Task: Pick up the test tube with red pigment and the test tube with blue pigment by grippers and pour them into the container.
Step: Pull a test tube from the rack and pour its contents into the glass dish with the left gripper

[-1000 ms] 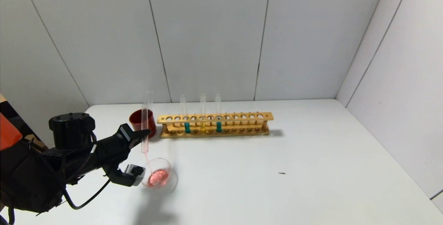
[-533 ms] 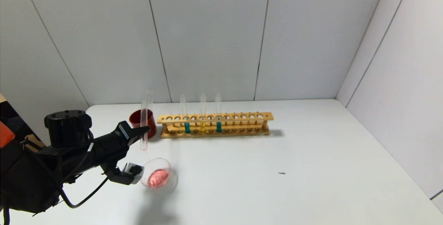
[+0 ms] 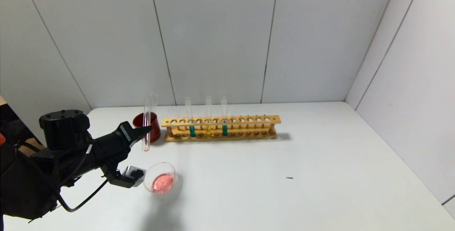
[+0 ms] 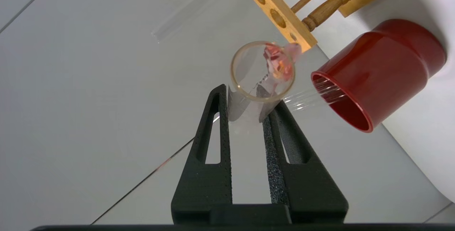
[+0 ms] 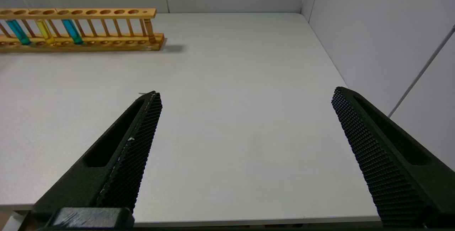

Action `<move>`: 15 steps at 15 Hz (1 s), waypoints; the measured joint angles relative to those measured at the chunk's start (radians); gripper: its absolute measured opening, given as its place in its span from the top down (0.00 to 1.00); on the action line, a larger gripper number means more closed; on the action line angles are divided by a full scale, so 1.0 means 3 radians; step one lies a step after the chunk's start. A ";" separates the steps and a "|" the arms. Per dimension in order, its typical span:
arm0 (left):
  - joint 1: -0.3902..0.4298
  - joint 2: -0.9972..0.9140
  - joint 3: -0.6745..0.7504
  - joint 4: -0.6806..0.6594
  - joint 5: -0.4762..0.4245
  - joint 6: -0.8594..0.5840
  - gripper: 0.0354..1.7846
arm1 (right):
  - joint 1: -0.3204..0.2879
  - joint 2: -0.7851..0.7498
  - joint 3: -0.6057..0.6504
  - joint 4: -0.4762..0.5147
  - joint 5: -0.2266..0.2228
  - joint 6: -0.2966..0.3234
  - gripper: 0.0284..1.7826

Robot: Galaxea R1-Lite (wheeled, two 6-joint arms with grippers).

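Observation:
My left gripper [image 3: 146,130] is shut on the test tube with red pigment [image 3: 145,142]. It holds the tube nearly upright, mouth down, above and behind the container [image 3: 161,182]. The tube is almost empty, with only a red trace; in the left wrist view its round mouth [image 4: 262,71] shows between my fingers [image 4: 275,142]. The container, a low glass dish, holds a pool of red liquid. The test tube with blue pigment [image 3: 224,129] stands in the wooden rack [image 3: 249,120] and also shows in the right wrist view [image 5: 73,32]. My right gripper [image 5: 247,94] hangs open and empty over the table's right front.
A dark red cup [image 3: 153,131] stands left of the rack, just behind the held tube, with a clear empty tube [image 3: 154,103] in it. The rack also holds a teal tube [image 3: 192,130] and a yellow tube [image 3: 208,128]. White walls close in behind and to the right.
The red stream into the container has stopped. My left gripper has risen slightly, keeping the tube's mouth clear of the container.

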 joint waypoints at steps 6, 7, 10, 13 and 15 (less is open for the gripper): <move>-0.0079 -0.0126 -0.0021 -0.0013 0.0030 0.0273 0.83 | 0.0000 0.0000 0.0000 0.0001 -0.0001 -0.0001 0.02; -0.0101 -0.0149 -0.0014 -0.0018 0.0026 0.0326 0.83 | 0.0000 0.0000 0.0000 0.0001 -0.0001 -0.0001 0.02; -0.0118 -0.0186 -0.0013 -0.0030 0.0030 0.0338 0.83 | 0.0000 0.0000 0.0000 0.0001 0.0000 -0.0001 0.02; -0.0121 -0.0202 -0.0015 -0.0036 0.0034 0.0341 0.83 | 0.0001 0.0000 0.0000 0.0001 0.0000 -0.0001 0.02; -0.0122 -0.0216 -0.0014 -0.0052 0.0150 0.0282 0.83 | 0.0000 0.0000 0.0000 0.0001 0.0000 -0.0001 0.02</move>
